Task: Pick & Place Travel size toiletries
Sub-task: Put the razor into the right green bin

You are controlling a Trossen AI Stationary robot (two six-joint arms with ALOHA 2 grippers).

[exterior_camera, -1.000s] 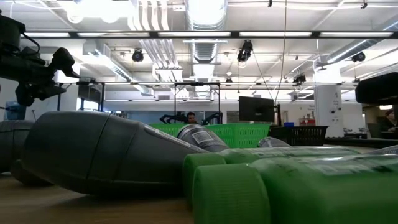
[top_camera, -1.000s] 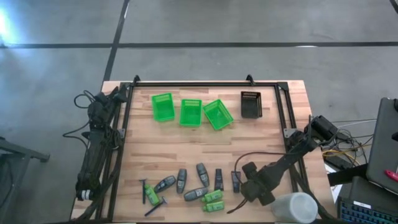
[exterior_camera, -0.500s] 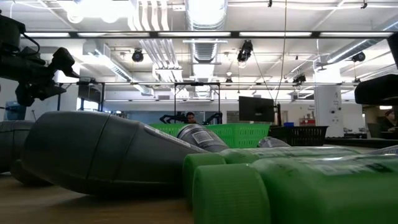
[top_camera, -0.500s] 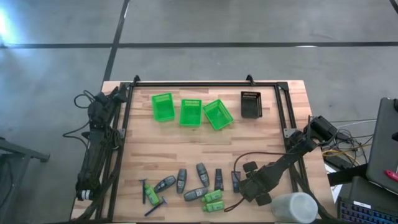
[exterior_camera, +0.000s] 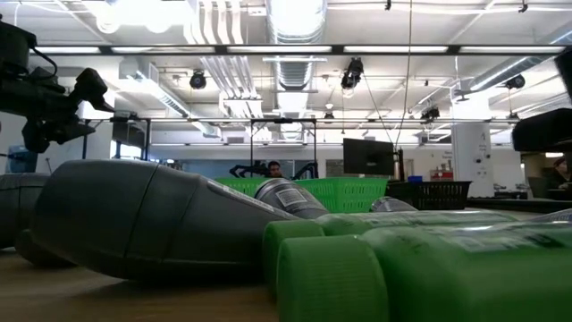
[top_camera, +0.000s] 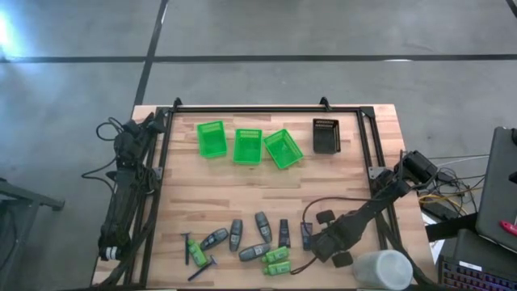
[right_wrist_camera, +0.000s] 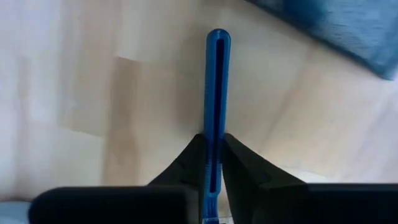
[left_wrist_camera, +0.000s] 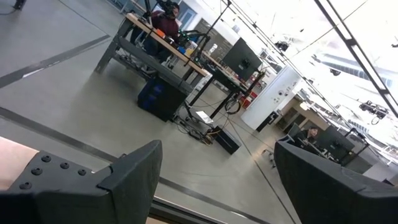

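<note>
Several dark grey tubes (top_camera: 235, 233) lie flat on the wooden table near its front edge, with little green bottles (top_camera: 277, 255) and thin dark razors (top_camera: 202, 268); they fill the low view (exterior_camera: 134, 215). My right gripper (top_camera: 318, 235) is low over the table at the row's right end, by a dark bluish tube (top_camera: 306, 234). In the right wrist view it (right_wrist_camera: 213, 138) is shut on a thin blue handle with a long slot in it. My left arm (top_camera: 121, 194) is folded at the table's left edge, its gripper (left_wrist_camera: 217, 174) open and empty. My right gripper pinches the thin blue handle between its two fingers (right_wrist_camera: 239, 155), one on each side. The handle (right_wrist_camera: 217, 124) runs along the fingers and sticks out well past their tips over the wood. Whether its far end touches the table, I cannot tell.
Three green mesh baskets (top_camera: 247, 145) and a black basket (top_camera: 326, 135) stand along the far side. A big white cylinder (top_camera: 384, 269) stands at the front right corner beside my right arm. A black frame (top_camera: 266, 109) borders the table. Bare wood lies mid-table.
My right gripper has stayed nearly in place, turned a little and closed on the thin blue handle. The other toiletries have stayed where they were.
</note>
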